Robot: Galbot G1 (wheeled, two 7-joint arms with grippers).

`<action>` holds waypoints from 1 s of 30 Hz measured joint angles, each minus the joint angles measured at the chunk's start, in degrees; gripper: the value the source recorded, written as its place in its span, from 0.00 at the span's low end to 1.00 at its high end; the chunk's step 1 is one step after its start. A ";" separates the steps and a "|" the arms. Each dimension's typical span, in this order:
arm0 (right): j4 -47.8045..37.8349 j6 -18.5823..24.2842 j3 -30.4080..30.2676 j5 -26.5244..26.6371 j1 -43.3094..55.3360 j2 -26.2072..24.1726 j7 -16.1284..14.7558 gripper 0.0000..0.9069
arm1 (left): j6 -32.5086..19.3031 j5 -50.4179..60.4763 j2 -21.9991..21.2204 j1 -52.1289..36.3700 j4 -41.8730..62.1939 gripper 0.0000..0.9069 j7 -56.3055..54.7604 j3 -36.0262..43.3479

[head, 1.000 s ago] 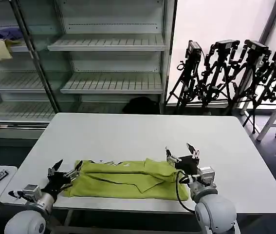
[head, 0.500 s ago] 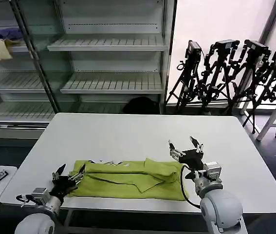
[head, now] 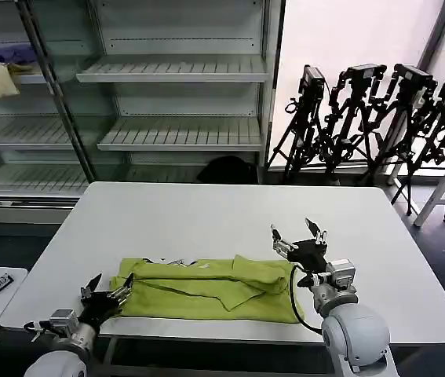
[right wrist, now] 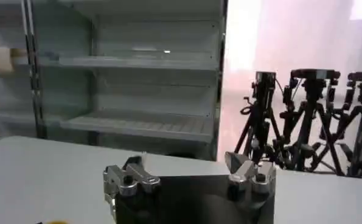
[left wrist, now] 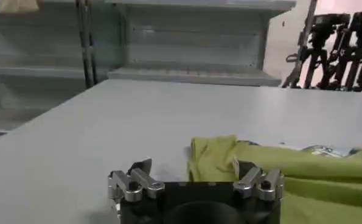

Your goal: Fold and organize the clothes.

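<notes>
near the front edge of the white table (head: 206,216) the lime green t-shirt (head: 206,288) lies folded into a long flat band, with a strip of its black-and-white print showing along the far edge and a loose flap doubled over toward its right end. the left gripper (head: 106,292) sits low at the shirt's left end, jaws spread and holding nothing; over the last second it has slid back and down toward the table's front corner, off the cloth it was level with before. in the left wrist view the shirt's folded corner (left wrist: 214,157) lies just ahead of the open fingers (left wrist: 135,179). the right gripper (head: 299,238) hangs above the shirt's right end, also released and empty, and it has stayed clear of the fabric since a second ago. the shirt itself has barely shifted. i read this as both claws having let go after a lengthwise fold, so the next fold, probably end over end, is not yet begun.
</notes>
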 measured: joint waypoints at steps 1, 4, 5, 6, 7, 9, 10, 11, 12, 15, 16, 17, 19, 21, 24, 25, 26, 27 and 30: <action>0.03 0.01 0.10 0.01 -0.03 -0.08 -0.06 1.00 | 0.22 -0.23 -0.12 0.10 -0.08 0.59 -0.01 0.04; 0.03 0.04 0.30 0.00 -0.04 -0.23 -0.07 1.00 | 0.79 -0.92 -0.31 0.37 -0.37 0.19 -0.19 0.27; 0.03 0.05 0.34 0.00 -0.03 -0.24 -0.06 1.00 | 0.94 -1.09 -0.39 0.38 -0.46 0.11 -0.21 0.39; 0.03 0.05 0.34 0.00 -0.03 -0.26 -0.07 1.00 | 1.09 -1.26 -0.45 0.38 -0.52 0.08 -0.25 0.46; 0.03 0.05 0.34 0.00 -0.03 -0.27 -0.07 1.00 | 1.28 -1.46 -0.58 0.31 -0.53 0.04 -0.33 0.49; 0.03 0.05 0.34 0.00 -0.03 -0.27 -0.07 1.00 | 1.63 -1.72 -0.80 0.19 -0.56 0.02 -0.47 0.60; 0.03 0.06 0.36 0.00 -0.04 -0.30 -0.09 1.00 | 1.83 -1.75 -0.91 0.11 -0.56 0.02 -0.55 0.73; 0.03 0.06 0.41 0.00 -0.07 -0.35 -0.14 1.00 | 1.99 -1.83 -0.96 0.08 -0.58 0.02 -0.62 0.89; 0.00 0.11 0.49 -0.04 -0.12 -0.41 -0.21 1.00 | 2.17 -1.89 -1.01 0.02 -0.58 0.02 -0.74 1.03; -0.39 0.26 0.83 -0.21 -0.24 -0.49 -0.29 1.00 | 2.77 -2.05 -1.22 -0.17 -0.62 0.02 -1.01 1.47; -0.50 0.29 0.90 -0.26 -0.27 -0.49 -0.34 1.00 | 2.95 -2.10 -1.27 -0.21 -0.62 0.01 -1.03 1.59; -0.58 0.33 0.91 -0.28 -0.29 -0.50 -0.40 1.00 | 3.09 -2.17 -1.30 -0.22 -0.63 0.01 -1.05 1.71; -0.62 0.38 0.89 -0.40 -0.30 -0.41 -0.46 1.00 | 3.40 -2.23 -1.33 -0.29 -0.62 0.01 -1.12 1.91; -0.62 0.40 0.81 -0.44 -0.25 -0.36 -0.48 1.00 | 3.58 -2.21 -1.33 -0.38 -0.53 0.01 -1.17 2.12; -0.60 0.40 0.79 -0.50 -0.15 -0.39 -0.47 1.00 | 3.95 -2.23 -1.34 -0.50 -0.49 0.01 -1.21 2.52; -0.58 0.40 0.82 -0.51 -0.14 -0.41 -0.46 1.00 | 4.02 -2.26 -1.36 -0.55 -0.48 0.00 -1.21 2.62; -0.57 0.40 0.85 -0.52 -0.14 -0.45 -0.43 1.00 | 4.08 -2.27 -1.36 -0.57 -0.47 0.00 -1.20 2.75; -0.54 0.40 0.88 -0.53 -0.14 -0.48 -0.40 1.00 | 4.10 -2.28 -1.37 -0.62 -0.46 0.00 -1.21 2.87; -0.46 0.40 1.04 -0.53 -0.29 -0.52 -0.39 1.00 | 4.10 -2.17 -1.42 -0.89 -0.27 0.00 -1.28 3.14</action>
